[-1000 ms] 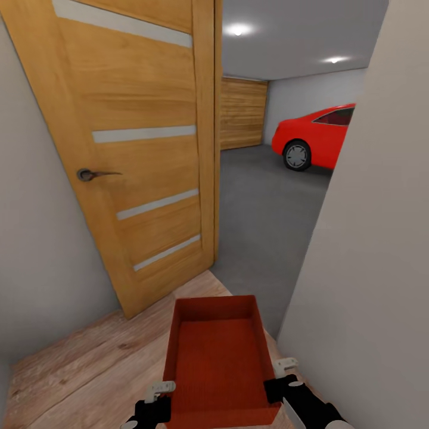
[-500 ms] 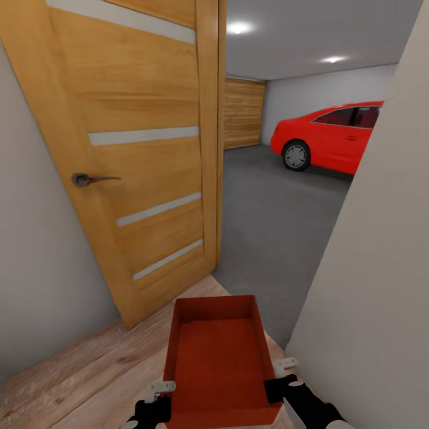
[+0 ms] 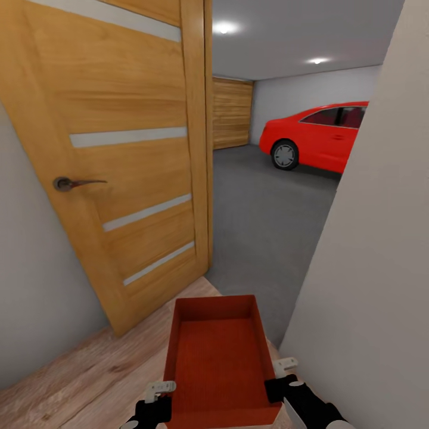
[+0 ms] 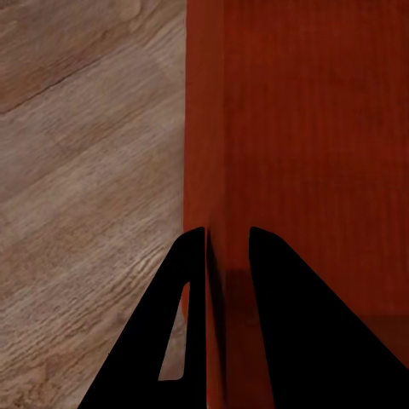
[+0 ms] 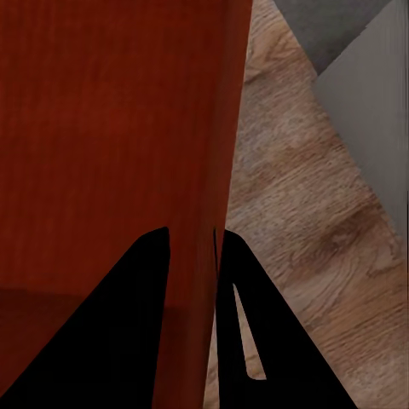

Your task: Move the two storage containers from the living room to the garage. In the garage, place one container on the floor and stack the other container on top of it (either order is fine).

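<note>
Head view: the open wooden door stands at 10 o'clock, its hinged edge bordering a doorway. A pale wall closes the passage from 2 to 4 o'clock. Between them the grey concrete floor of the garage runs unobstructed toward 12 o'clock, up to a red car at 1 o'clock. Wood plank flooring ends at the threshold.

One storage container is held at 6 o'clock, open top up, above the planks, its far end near the threshold. The left gripper is at its near left wall, the right gripper at its near right wall.

Left wrist view: the left gripper is clamped across the container wall, one finger each side.

Right wrist view: the right gripper is likewise clamped across the opposite wall.
</note>
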Robot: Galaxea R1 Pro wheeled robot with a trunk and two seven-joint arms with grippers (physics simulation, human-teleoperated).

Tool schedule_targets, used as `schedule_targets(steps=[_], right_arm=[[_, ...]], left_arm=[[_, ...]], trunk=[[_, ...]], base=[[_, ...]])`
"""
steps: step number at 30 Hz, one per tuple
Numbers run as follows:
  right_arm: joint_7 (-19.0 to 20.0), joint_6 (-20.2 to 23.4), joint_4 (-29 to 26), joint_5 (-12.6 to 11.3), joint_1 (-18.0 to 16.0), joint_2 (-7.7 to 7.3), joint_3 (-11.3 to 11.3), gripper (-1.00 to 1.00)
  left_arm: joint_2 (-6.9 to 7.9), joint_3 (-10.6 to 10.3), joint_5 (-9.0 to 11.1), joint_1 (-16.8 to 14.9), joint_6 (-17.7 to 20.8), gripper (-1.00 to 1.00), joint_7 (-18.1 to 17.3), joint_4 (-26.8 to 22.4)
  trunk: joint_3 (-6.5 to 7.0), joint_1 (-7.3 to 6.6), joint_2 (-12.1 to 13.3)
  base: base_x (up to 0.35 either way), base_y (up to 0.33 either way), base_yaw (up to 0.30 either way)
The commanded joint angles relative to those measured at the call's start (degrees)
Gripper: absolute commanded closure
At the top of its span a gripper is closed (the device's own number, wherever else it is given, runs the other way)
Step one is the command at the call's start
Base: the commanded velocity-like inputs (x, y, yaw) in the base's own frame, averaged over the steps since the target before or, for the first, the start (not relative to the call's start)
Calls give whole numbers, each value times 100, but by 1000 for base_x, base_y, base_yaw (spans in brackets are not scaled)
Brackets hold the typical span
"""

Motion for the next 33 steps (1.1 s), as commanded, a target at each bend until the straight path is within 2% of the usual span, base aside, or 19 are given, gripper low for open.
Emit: schedule_targets(steps=[1, 10, 16, 24, 33], right_arm=[[294, -342, -19, 87, -1, -83, 237, 100], [291, -350, -19, 92, -3, -85, 237, 100], [292, -350, -19, 92, 0, -87, 237, 100], [289, -352, -17, 95, -1, -85, 237, 100], [291, -366, -18, 95, -1, -90, 237, 100]], left_arm=[[76, 9, -69, -6, -21, 100, 11, 24], [76, 9, -70, -6, -20, 100, 11, 24], [76, 9, -69, -6, -20, 100, 11, 24], [77, 9, -69, -6, -21, 100, 11, 24], [77, 9, -69, -6, -25, 100, 11, 24]], trunk=[[-5, 0, -3], [-5, 0, -3], [-5, 0, -3], [-5, 0, -3], [-5, 0, -3]], base=[[130, 122, -240], [109, 67, -131], [19, 6, -62], [2, 1, -192], [0, 0, -34]])
